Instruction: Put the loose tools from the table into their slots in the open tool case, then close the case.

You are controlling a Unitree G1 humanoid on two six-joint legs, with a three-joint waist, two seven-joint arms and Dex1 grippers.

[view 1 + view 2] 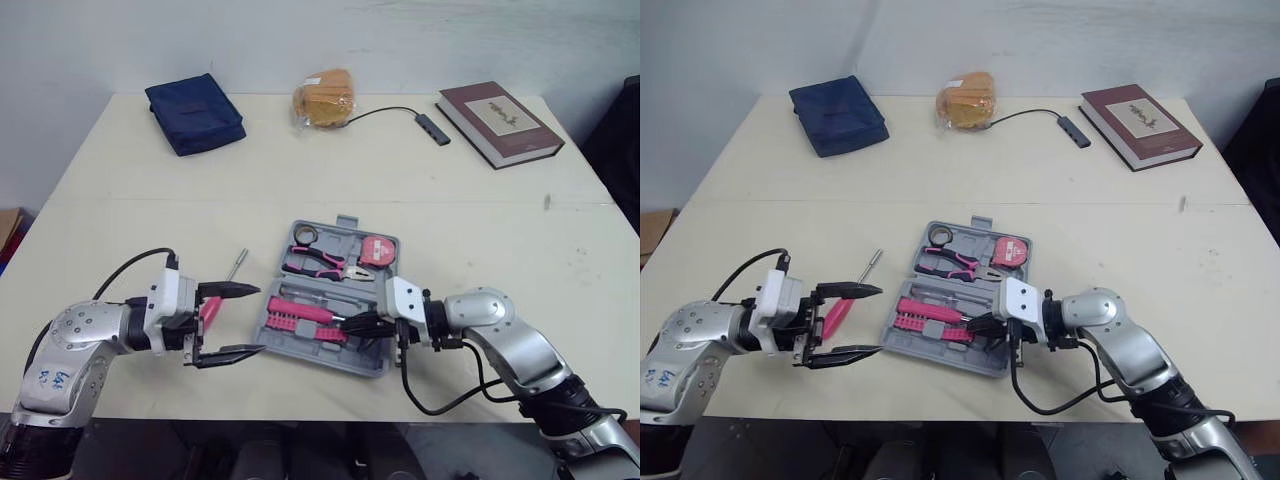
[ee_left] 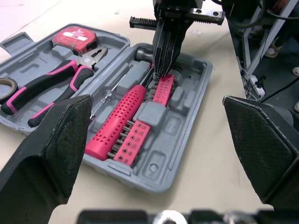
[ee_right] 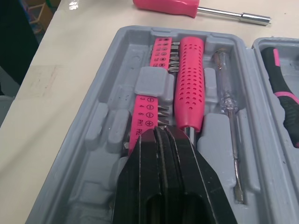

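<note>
- Tool case (image 2: 184, 135) lies open at 6 o'clock on the desk (image 1: 400, 180). I see pliers (image 1: 318, 262), tape measure (image 1: 378, 250), pink bit strip (image 3: 145, 112) and pink-handled hammer (image 3: 190, 79) in their slots.
- Loose screwdriver (image 3: 168, 5) lies on the desk at 9 o'clock of the case, with its shaft pointing toward 1 o'clock.
- Right gripper (image 1: 358, 324): fingers pressed together with nothing between them, tips down at the bit strip.
- Left gripper (image 1: 258, 320): fingers spread wide and holding nothing, at 9 o'clock of the case. The screwdriver's handle shows between them; I cannot tell whether they touch it.
- Blue pouch (image 1: 195, 112) is at 11 o'clock and a book (image 1: 500, 122) at 1 o'clock.
</note>
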